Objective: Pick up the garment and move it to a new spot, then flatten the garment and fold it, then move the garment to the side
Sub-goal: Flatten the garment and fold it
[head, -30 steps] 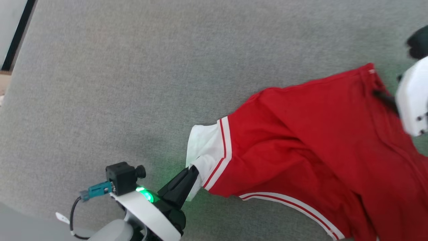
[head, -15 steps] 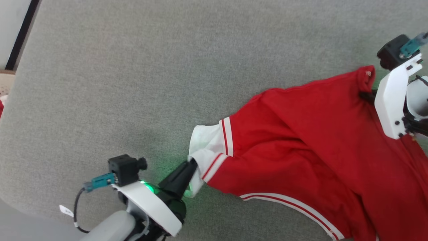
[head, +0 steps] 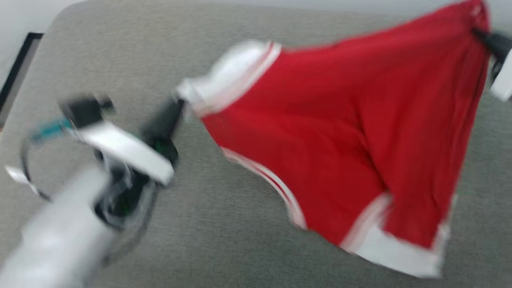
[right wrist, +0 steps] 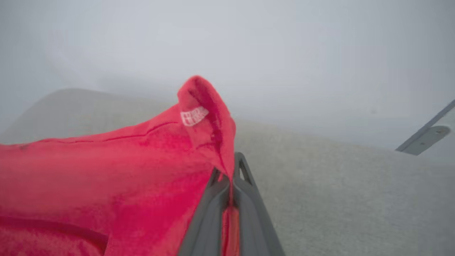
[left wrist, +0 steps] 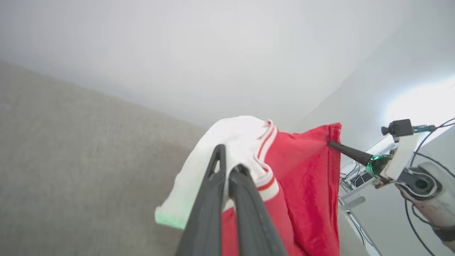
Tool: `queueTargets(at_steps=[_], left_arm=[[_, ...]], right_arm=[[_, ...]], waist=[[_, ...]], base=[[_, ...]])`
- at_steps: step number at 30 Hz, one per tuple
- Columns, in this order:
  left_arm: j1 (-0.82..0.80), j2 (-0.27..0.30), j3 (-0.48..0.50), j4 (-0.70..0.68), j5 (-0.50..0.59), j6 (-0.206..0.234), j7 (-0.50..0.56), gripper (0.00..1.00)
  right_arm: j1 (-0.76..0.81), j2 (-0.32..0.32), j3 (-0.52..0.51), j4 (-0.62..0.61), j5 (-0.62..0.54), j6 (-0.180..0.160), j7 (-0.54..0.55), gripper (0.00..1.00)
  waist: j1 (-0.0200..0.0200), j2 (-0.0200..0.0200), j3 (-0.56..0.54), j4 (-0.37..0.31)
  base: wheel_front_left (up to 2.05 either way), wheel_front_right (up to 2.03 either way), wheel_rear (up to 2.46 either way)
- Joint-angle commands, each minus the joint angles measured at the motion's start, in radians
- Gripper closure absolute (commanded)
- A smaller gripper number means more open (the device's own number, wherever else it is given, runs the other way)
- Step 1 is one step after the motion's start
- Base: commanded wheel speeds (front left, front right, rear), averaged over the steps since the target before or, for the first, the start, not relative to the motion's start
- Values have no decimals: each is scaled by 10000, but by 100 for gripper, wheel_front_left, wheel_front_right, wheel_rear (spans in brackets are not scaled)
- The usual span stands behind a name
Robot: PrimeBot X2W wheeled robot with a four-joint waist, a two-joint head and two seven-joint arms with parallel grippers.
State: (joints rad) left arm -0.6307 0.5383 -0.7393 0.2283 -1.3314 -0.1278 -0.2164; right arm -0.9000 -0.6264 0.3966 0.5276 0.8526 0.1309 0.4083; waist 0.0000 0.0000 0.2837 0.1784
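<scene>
Left gripper is closed on a white sleeve end of the garment, and in its wrist view I see the two dark fingers pressed together on the white cloth. Between both arms the red shirt hangs stretched over the grey fabric surface, the other white sleeve end lowest, though the head view is blurred. On the right side, the right gripper pinches a red corner beside a small white label, jaws tight on the cloth.
</scene>
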Motion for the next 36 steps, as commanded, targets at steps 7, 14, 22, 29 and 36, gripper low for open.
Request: queueTargets(at_steps=[7,14,22,29,36], left_arm=[[-4189,-511,905,2754,-203,-31,533,100],[-8178,-818,1795,5279,89,27,178,100],[-9718,-1405,1591,6053,98,-3,96,100],[-7309,-1428,1152,4973,-883,-9,86,100],[-4044,-855,474,2435,-1601,-12,51,100]], right_arm=[[-2327,581,-1348,1277,-553,-7,-1054,100],[-5066,1343,-2012,2698,-2007,-28,-2638,100],[-6398,1825,-2276,4484,-2986,-27,-3828,100],[-5180,2038,-1698,5116,-2648,-25,-3884,100],[-2659,1590,-520,4096,-1744,-11,-3783,100]], waist=[[0,0,767,-862],[0,0,1546,-1656],[0,0,1719,-1801],[0,0,1724,-1657],[0,0,1303,-1493]], base=[[0,0,0],[0,0,0],[0,0,0],[0,0,0],[0,0,0]])
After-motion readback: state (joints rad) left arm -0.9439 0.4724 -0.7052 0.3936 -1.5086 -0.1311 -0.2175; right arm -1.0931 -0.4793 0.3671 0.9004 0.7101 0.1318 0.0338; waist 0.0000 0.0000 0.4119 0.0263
